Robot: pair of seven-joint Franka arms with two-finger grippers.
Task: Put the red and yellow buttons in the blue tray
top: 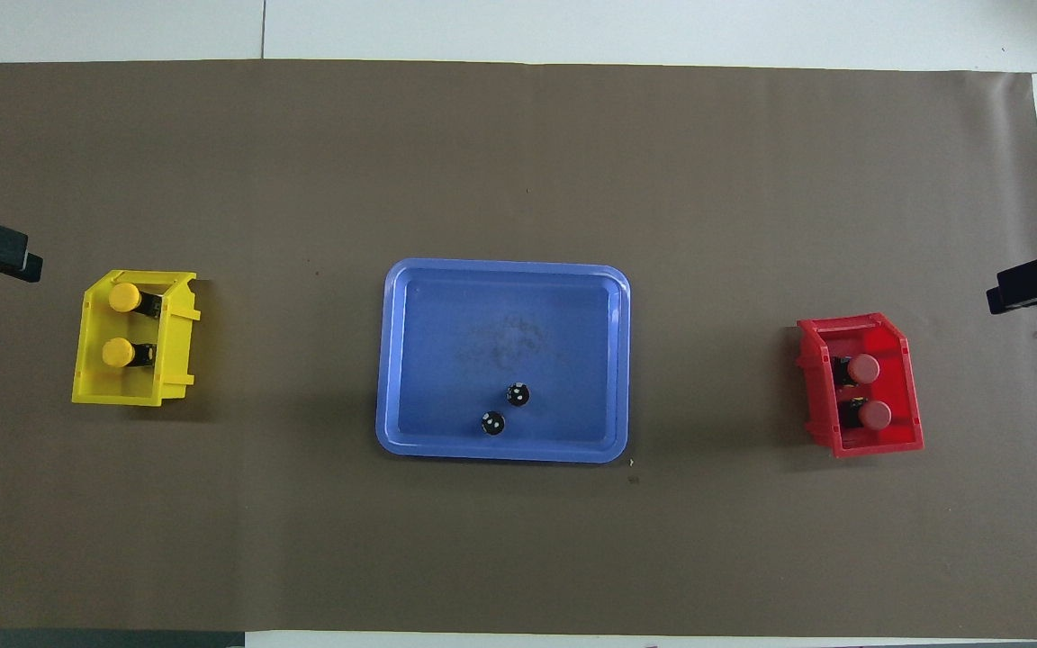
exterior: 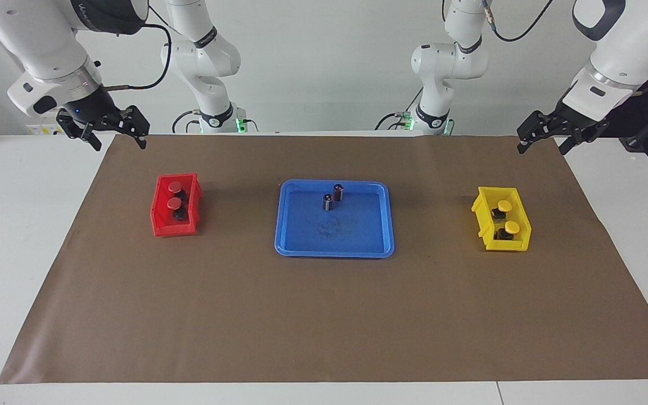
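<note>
Right gripper: raised over the middle of the mat's edge at the right arm's end of the table, jaws spread wide, holding nothing. Waiting.

Left gripper: raised over the middle of the mat's edge at the left arm's end, jaws likewise spread, nothing held. Waiting.

Red bin: on the mat below the right gripper and well apart from it. Contents: two red buttons, standing upright, one beside the other, caps showing.

Yellow bin: on the mat below the left gripper, well apart from it. Contents: two yellow buttons, also upright, side by side.

Blue tray: middle of the mat, between the two bins, well apart from both grippers. Contents: two dark capless cylinders, upright, just beside each other, near the tray's rim on the robots' side. No red or yellow button in it.

Brown mat: covers most of the table; bears all three containers.

Progress, as judged: none of the four buttons is placed yet. Remaining: all four to be lifted from their bins and set in the tray, presumably each arm serving the bin at its own end.
</note>
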